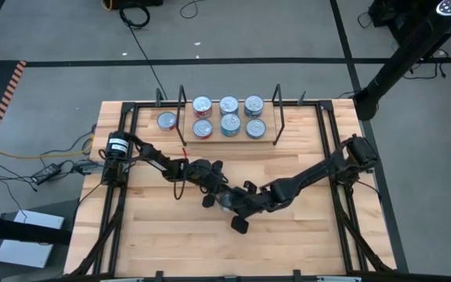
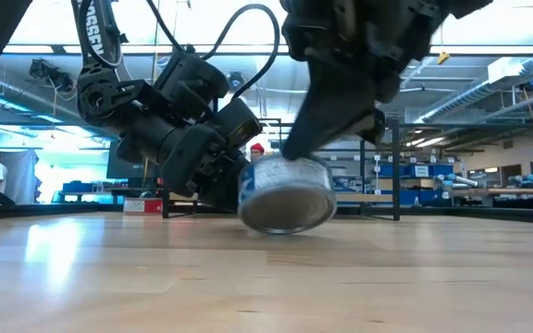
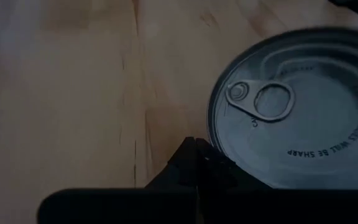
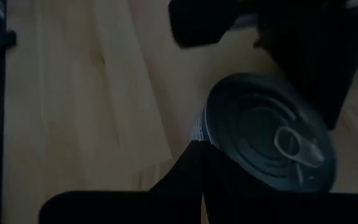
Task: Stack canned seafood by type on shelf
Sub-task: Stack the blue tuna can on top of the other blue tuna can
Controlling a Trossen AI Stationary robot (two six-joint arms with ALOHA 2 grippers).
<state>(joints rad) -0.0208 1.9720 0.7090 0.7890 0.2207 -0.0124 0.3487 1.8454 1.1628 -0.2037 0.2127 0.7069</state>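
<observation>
You have both arms crowded over one flat round silver-lidded tin with a blue label, tipped on its edge mid-table, well short of the light-wood shelf board. The left gripper and right gripper press against it, fingers shut, holding nothing. Judging by this, reopening the right gripper comes first, with the tin still tipped.

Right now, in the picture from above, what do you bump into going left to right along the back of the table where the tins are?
Lone tin outside the shelf → left black wire end frame → six tins in two rows on the shelf board → right black wire end frame.
</observation>
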